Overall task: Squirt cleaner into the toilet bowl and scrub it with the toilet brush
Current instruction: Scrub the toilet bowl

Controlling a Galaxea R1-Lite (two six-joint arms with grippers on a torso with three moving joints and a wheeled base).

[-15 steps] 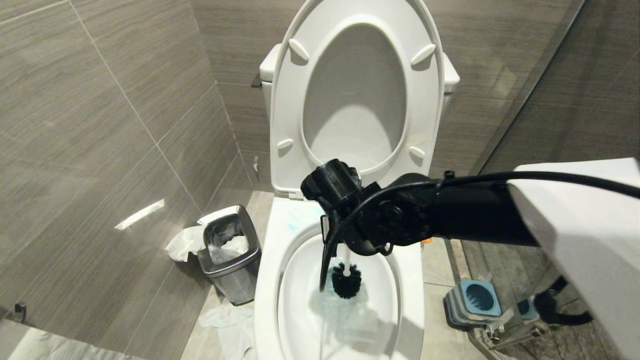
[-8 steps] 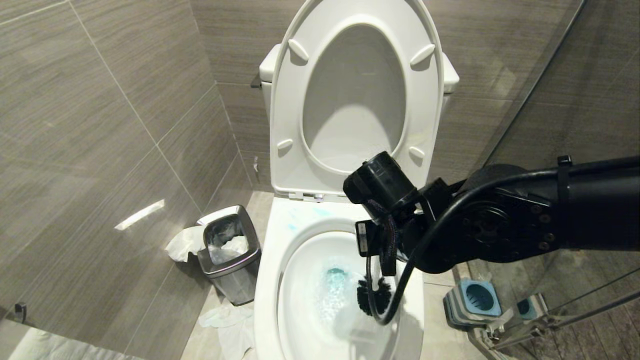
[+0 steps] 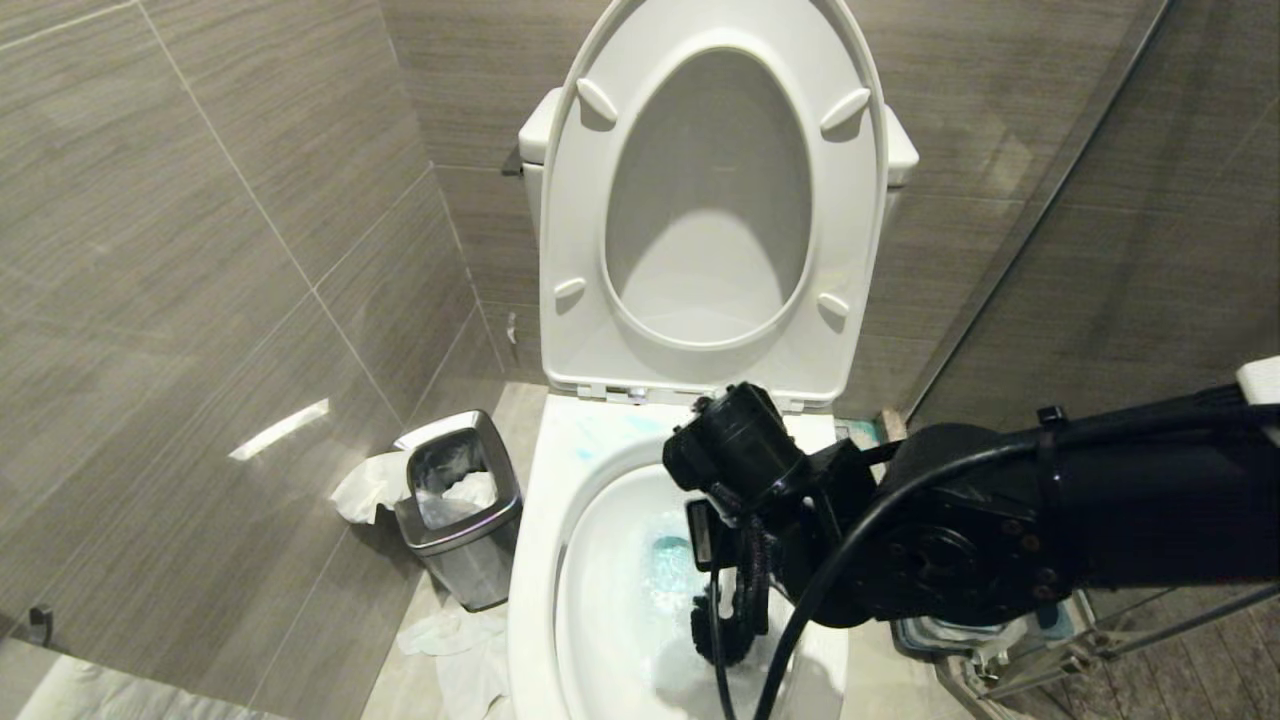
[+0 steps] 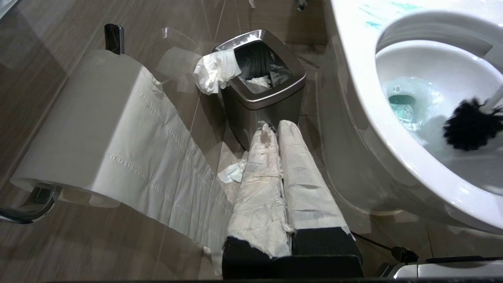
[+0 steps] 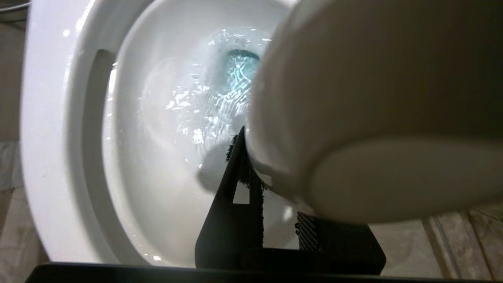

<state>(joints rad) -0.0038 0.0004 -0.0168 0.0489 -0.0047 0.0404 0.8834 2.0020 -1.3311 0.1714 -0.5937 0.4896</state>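
Your right gripper [image 5: 271, 220] holds the toilet brush [image 4: 469, 124] tight, bristles low inside the toilet bowl [image 3: 530, 560]; left gripper [image 4: 278, 129] is closed, empty. Hard strokes may splash the cleaner [image 3: 668, 555] out

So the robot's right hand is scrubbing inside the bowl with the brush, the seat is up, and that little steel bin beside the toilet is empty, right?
Not quite: the steel bin is not empty. The left wrist view shows a black liner and crumpled paper in it, with more hanging over its rim. The rest holds: the right hand has the toilet brush down in the toilet bowl, and the seat is up.
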